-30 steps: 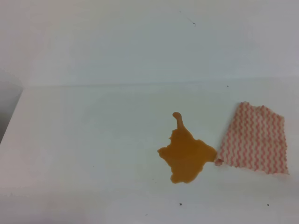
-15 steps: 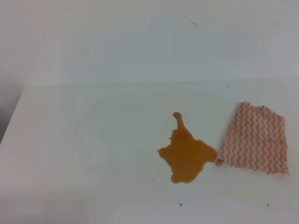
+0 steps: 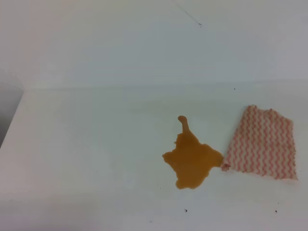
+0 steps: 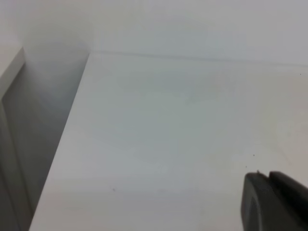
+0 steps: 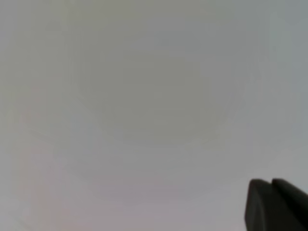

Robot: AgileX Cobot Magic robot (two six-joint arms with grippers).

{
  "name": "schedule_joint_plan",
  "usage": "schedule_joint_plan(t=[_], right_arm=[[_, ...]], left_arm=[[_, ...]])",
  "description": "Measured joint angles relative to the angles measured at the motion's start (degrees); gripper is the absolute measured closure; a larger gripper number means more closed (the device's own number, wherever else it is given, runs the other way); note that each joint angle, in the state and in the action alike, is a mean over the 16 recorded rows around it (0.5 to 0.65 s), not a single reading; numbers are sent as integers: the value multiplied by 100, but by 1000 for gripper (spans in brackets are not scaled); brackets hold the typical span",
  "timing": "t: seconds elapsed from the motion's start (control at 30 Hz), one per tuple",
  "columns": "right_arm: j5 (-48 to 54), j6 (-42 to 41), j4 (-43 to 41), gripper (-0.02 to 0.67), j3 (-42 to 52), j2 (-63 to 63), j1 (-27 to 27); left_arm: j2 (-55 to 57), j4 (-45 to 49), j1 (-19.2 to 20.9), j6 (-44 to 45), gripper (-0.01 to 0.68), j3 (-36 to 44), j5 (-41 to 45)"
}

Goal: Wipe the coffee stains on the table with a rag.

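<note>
The left half of the exterior high view is bare: the plain white, smooth bench [image 3: 86, 159] runs from its left edge, where a grey gap shows at the far left of the frame, across to the right border; no arm enters this view. Right of centre, in the lower middle of the frame, lies the coffee stain [image 3: 191, 161], an orange-brown puddle with an irregular body and a thin neck pointing toward the top of the frame. Just beside it, at the right edge of the frame, the thin pink-red and white zigzag rag [image 3: 262, 143] lies flat, its lower left corner curled and touching, or all but touching, the puddle's right lobe.

In the left wrist view the left end effector [image 4: 274, 202] shows only as a dark tip at the lower right corner; whether it is wide or narrow I cannot tell. The right end effector [image 5: 275, 204] shows likewise at the lower right of its view, over blank grey; its jaws are closed on nothing.

The step in hand appears to be reaching for the rag; the right end effector would need to widen first, pinch the rag near its far right side, away from the wet corner, then drag it leftward flat over the puddle, neck included.
</note>
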Motion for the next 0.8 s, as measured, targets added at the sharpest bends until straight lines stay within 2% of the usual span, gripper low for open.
schedule_joint_plan(t=[0.2,0.4,0.53,0.8], right_arm=[[2245,-577,-135,651,-510,1302,10],[4006,-1460,456,651,-683,2293,114],[4506,-2062,1230,651,-729,2765,197],[4550,-3587,3118,651,-1147,3690,328]], left_arm=[[-27,0,-1,0,675,0,0],[-55,0,-1,-1,675,61,-18],[-64,0,-1,-1,675,61,-18],[-82,1,-2,-3,674,107,-42]])
